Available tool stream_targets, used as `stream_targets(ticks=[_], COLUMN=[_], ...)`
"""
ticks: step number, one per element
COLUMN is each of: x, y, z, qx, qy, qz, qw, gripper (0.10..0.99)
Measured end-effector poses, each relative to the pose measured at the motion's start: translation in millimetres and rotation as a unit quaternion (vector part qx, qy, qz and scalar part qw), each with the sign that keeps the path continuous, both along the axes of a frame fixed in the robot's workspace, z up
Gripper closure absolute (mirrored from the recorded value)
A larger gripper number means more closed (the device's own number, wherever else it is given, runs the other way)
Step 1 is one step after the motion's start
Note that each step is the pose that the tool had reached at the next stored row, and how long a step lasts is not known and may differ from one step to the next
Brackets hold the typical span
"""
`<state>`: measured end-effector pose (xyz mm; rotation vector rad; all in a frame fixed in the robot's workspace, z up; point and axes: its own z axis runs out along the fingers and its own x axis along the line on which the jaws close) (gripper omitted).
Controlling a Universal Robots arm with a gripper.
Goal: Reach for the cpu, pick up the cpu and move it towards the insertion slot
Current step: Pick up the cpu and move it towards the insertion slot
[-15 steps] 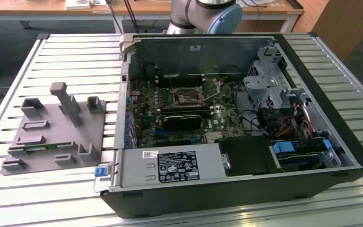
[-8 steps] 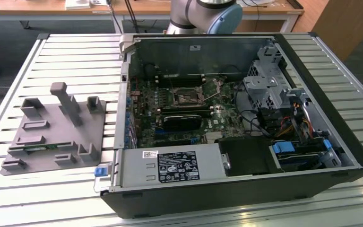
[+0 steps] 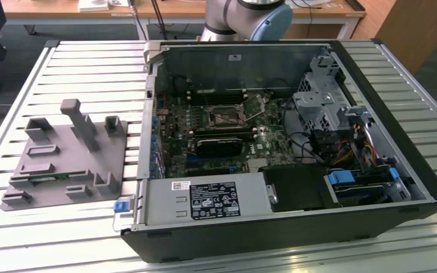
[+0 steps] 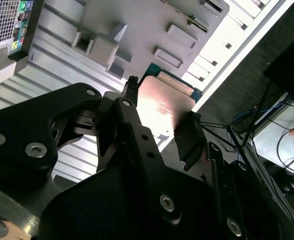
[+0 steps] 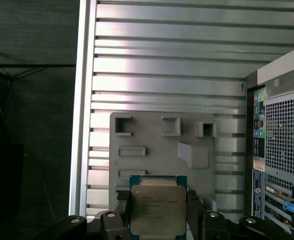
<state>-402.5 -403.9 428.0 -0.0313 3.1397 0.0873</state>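
- The pick-up is judged complete, and the carry towards the socket is taken as the step in hand.
- The small flat square cpu (image 5: 158, 210), silvery-topped with a green rim, is held between the jaws, over the grey moulded plastic holder (image 5: 157, 160) on the ribbed aluminium table (image 5: 162, 50).
- The black two-fingered gripper (image 4: 162, 107) is closed on two opposite edges of the cpu and is parted only by the chip's width.
- The insertion slot (image 3: 225, 116), a dark square socket in a silver bracket, is seen inside the open black computer case (image 3: 279, 239), well apart from the holder.
- For the carry, a firm grip and a level chip squared to the socket are judged necessary.
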Motion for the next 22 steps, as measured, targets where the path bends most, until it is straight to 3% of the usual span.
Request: stream_targets(ticks=[22], x=[21.2], y=[0.9], z=[0.0], qx=[0.0], qy=[0.0], qz=[0.0], qw=[1.0], gripper=[0.545])
